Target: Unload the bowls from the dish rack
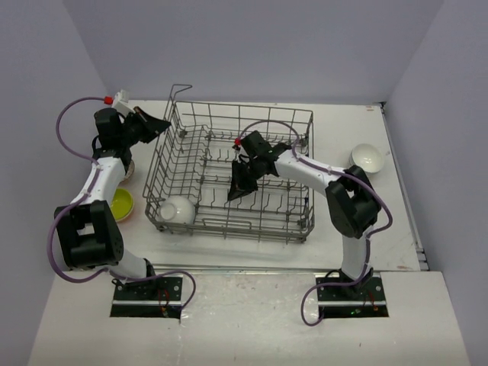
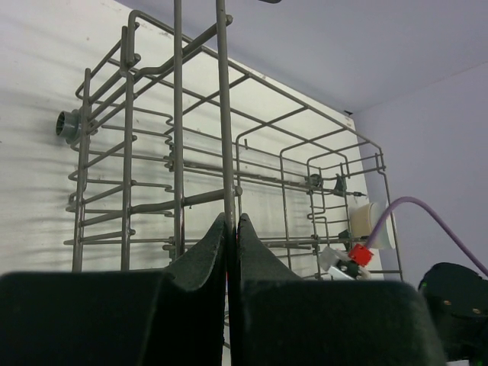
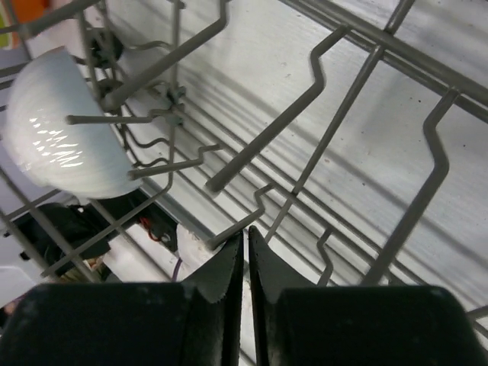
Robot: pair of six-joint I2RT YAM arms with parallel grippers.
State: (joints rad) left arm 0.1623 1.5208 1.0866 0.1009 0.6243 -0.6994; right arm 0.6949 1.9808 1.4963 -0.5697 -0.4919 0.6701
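Now one white bowl (image 1: 177, 208) sits in the dish rack (image 1: 229, 231) — right gripper (image 1: 233, 194) inside, left gripper (image 1: 163, 123) outside, both closed, the right empty, the left gripping a rack wire; next, probably open and reach it.

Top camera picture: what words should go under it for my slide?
Right gripper, shut, inside the dish rack; one white bowl sits in its near left corner.

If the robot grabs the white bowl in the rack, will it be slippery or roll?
Probably slippery: the white bowl looks glossy, with bright glints. It's round, so it could roll once free, though the dish rack wires hold it now.
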